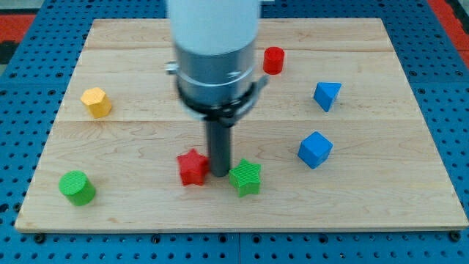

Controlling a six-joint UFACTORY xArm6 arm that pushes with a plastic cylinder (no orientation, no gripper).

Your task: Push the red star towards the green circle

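The pale wooden board lay on a blue pegboard. Near its bottom edge, our tip stood wedged between the red star and a green star, touching both. We had no fingers to open or close, only the rod. The green circle sat near the bottom-left corner. The star looked light, stiff and prone to spinning; we judged its right-hand points the place to push.
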